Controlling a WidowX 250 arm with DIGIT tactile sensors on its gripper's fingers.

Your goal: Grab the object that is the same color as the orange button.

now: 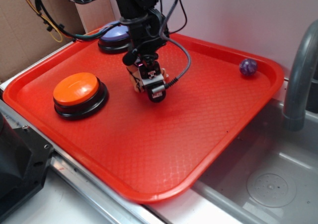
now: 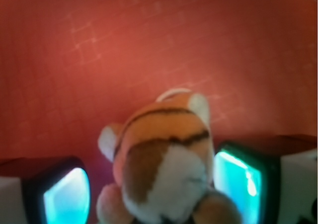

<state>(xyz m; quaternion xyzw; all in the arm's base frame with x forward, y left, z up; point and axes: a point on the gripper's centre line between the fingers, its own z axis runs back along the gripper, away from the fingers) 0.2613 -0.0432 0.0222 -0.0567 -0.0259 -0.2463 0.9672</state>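
Pincer (image 2: 154,189) apart, straddling tiger toy (image 2: 166,169) on red tray (image 1: 164,149) beside sink (image 1: 268,184).

tiger (image 2: 166,159) between jaws, on tray (image 1: 149,149)

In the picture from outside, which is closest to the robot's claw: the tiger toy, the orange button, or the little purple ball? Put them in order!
From the gripper:
1. Tiger toy: right between the fingers, mid-tray.
2. Orange button: off toward the tray's left side in the picture.
3. Purple ball: farthest, by the tray's far right rim.
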